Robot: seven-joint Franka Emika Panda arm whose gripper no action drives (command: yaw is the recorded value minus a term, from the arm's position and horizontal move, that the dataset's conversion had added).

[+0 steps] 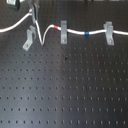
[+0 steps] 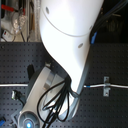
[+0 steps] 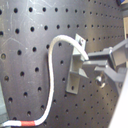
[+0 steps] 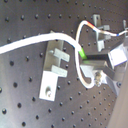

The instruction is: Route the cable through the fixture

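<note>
The white cable [image 1: 75,32] runs across the back of the black perforated board. Its red band [image 1: 55,26] sits just left of the middle upright clip, and its blue band [image 1: 87,33] lies between the two upright clips. My gripper [image 1: 34,20] is shut on the cable and holds it lifted just above the leaning grey fixture [image 1: 28,39]. The cable hangs in a loop between gripper and red band. In the second wrist view the cable [image 4: 30,42] passes over the fixture [image 4: 54,67], not in its fork. The first wrist view shows the cable [image 3: 50,75] running through my fingers [image 3: 92,62].
Two upright grey clips [image 1: 63,33] [image 1: 108,31] hold the cable farther to the first exterior view's right. In the second exterior view my white arm [image 2: 70,30] hides most of the board; one clip [image 2: 105,86] shows at the second exterior view's right.
</note>
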